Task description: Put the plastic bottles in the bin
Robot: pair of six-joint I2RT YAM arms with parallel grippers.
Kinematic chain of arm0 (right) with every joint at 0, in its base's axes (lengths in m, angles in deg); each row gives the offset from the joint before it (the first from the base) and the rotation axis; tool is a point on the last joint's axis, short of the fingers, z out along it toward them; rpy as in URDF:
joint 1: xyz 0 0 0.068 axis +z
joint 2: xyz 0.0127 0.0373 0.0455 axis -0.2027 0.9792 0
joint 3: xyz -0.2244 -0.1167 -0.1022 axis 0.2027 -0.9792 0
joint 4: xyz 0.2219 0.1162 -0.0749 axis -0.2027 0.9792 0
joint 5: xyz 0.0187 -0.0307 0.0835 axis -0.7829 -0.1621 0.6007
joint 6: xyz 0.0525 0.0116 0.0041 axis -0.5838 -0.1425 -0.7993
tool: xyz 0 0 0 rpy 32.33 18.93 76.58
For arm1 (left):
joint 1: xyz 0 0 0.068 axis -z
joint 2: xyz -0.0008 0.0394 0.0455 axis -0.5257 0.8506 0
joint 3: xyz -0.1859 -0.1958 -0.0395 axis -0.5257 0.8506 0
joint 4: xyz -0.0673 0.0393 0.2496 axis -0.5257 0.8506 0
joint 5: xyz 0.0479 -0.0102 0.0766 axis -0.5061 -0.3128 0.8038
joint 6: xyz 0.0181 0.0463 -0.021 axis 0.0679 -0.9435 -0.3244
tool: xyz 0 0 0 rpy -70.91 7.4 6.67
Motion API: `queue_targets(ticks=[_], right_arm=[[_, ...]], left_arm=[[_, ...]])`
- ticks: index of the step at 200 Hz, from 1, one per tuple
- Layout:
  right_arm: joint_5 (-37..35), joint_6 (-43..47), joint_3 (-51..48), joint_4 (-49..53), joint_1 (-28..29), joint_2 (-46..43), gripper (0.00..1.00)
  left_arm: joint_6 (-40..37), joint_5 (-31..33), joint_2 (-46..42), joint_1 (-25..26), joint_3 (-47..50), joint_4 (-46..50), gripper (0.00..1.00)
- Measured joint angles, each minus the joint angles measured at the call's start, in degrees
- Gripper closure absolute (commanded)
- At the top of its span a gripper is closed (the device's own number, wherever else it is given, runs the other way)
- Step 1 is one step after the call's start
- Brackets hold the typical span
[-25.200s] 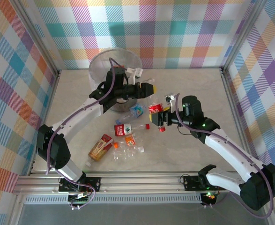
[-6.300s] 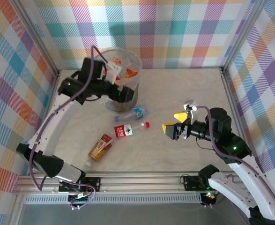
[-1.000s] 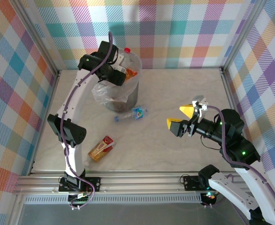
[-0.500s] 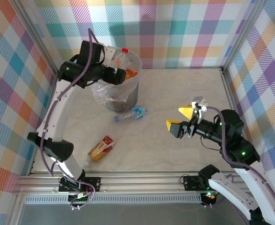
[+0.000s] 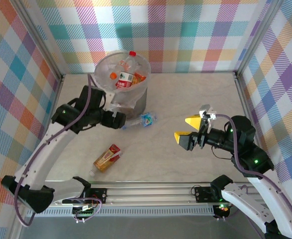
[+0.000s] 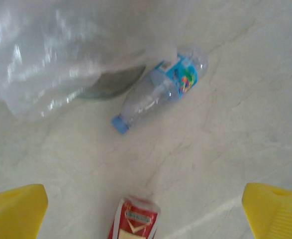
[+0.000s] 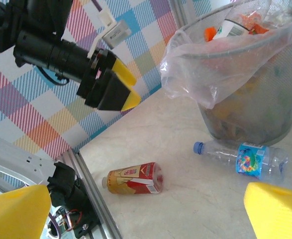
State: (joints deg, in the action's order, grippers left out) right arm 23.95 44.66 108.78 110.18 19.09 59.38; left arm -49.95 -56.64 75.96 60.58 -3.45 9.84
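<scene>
We see the left gripper (image 5: 117, 120), fingers spread wide and empty, high beside the bin (image 5: 136, 105). It faces a clear blue-labelled bottle (image 5: 142, 120) lying just beside the bin's foot. We judge the red-labelled bottle the next pick: straddle the bottle's body at the label, across its length, then close. The loose bag (image 5: 117, 99) overhangs the blue-labelled bottle and could snag. The red-labelled bottle (image 5: 107, 156) lies apart on the table (image 5: 195, 94). The right gripper (image 5: 187, 129), also spread and empty, hovers well away.

bare table (image 5: 195, 99) right of bin (image 5: 141, 99), bottle (image 5: 140, 121) beside its base
</scene>
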Motion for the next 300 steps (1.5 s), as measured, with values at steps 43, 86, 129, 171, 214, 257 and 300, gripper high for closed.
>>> queue_targets(ticks=[43,86,129,171,214,257,300], right_arm=[[0.9,-0.3,-1.9,-0.1,0.0,1.0,0.0],[1.4,-0.5,-3.0,-0.2,0.0,1.5,0.0],[1.5,-1.5,-3.9,-0.3,0.0,0.4,0.0],[1.5,-1.7,-4.6,-0.3,0.0,-1.1,0.0],[1.5,-1.8,-4.6,-0.2,0.0,-1.6,0.0],[1.4,-1.8,-4.6,0.3,0.0,-2.0,0.0],[1.0,-2.0,-5.4,0.6,0.0,-3.3,0.0]], left_arm=[[7.1,5.3,-4.0,3.0,10.1,0.0,0.0],[12.9,6.8,-3.5,4.2,17.4,0.2,0.0],[18.3,7.9,0.9,6.6,21.9,0.2,0.01],[20.9,8.2,2.7,8.1,26.7,-1.4,0.01],[21.8,7.7,4.6,9.0,29.6,-3.1,0.04],[23.0,7.6,8.9,10.2,30.1,-4.8,0.11],[24.1,9.6,10.0,11.1,30.4,-5.0,0.16]])
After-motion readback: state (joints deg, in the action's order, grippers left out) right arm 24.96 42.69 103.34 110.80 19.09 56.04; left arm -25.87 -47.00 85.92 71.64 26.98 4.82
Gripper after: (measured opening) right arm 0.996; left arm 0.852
